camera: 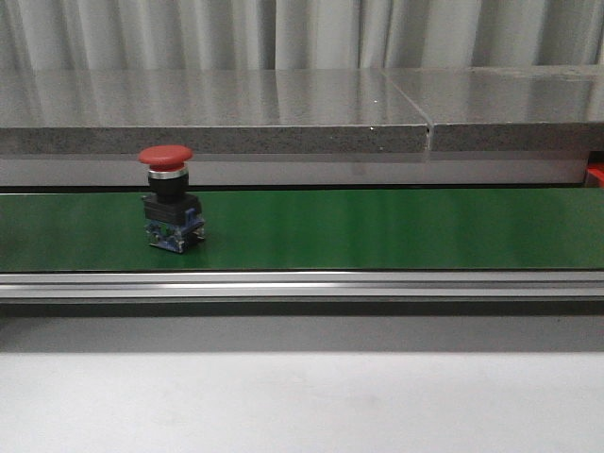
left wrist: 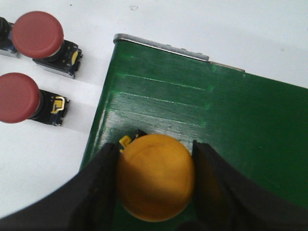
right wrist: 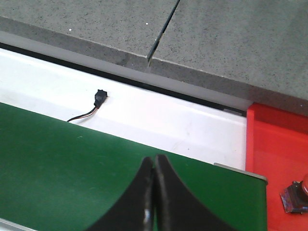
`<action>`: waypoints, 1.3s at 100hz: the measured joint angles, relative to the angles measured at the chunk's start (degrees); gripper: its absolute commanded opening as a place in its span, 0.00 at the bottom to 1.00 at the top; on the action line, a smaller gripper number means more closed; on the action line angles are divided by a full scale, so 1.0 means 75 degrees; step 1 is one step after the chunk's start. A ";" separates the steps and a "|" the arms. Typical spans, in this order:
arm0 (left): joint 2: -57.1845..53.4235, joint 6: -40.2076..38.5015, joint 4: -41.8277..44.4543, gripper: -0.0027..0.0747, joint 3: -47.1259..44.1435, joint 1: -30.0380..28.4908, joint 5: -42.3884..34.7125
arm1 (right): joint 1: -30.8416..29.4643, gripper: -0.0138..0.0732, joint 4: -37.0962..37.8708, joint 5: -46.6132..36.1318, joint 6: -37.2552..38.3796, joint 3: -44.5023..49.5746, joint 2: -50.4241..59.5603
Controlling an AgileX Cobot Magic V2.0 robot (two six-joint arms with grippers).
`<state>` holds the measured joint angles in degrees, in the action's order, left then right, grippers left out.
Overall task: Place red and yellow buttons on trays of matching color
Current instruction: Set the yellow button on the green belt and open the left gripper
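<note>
Yellow fills the space between my left pincer's (left wrist: 155,180) fingers (left wrist: 103,185): the domed cap of a yellow push button (left wrist: 155,177), with both fingers pressed against its sides, so I am gripping it. A bit of its yellow-and-black base shows just past the cap. It sits over the end of the green conveyor belt (left wrist: 231,120), close to the belt's metal end edge (left wrist: 161,45).

Just off that belt end, on the white surface (left wrist: 43,163), lie two red push buttons on their sides, one (left wrist: 37,34) beyond the other (left wrist: 18,97), near each other but not touching, each with a black body and yellow fittings.

From the front, a third red mushroom button (camera: 168,196) stands upright on the green conveyor belt (camera: 377,226), toward the left, its red cap on top of a black and blue body. An aluminium rail (camera: 302,283) runs along the belt's near edge, and a grey stone-like counter (camera: 283,109) runs behind it.

My right pincer (right wrist: 154,192) hangs over the belt with its two fingers (right wrist: 140,197) touching along their length and nothing between them. Beside the belt's end there sits a red tray (right wrist: 274,154), and a button (right wrist: 296,195) rests in it at the frame edge, only partly in view. A small black connector (right wrist: 99,98) with thin wires lies on the white strip behind the belt.
</note>
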<state>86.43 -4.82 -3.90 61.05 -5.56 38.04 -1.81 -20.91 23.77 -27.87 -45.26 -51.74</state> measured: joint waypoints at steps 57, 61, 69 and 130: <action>0.0051 0.0312 -0.0030 0.85 0.0225 0.0000 0.0026 | 0.0000 0.08 0.0000 0.0000 0.0000 0.0000 0.0000; 0.0051 0.0385 -0.0030 0.85 0.0342 0.0000 0.0026 | 0.0000 0.08 0.0000 0.0000 0.0000 0.0000 0.0000; 0.0051 0.0538 -0.0115 0.85 0.0595 0.0000 0.0041 | 0.0000 0.08 0.0000 0.0000 0.0000 0.0000 0.0000; -0.2798 0.1148 -0.0421 0.85 0.0411 0.1373 -0.0538 | 0.0000 0.08 0.0000 0.0000 0.0000 0.0000 0.0000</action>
<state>65.44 3.79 -7.06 64.13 4.74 34.01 -1.81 -20.91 23.77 -27.87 -45.26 -51.74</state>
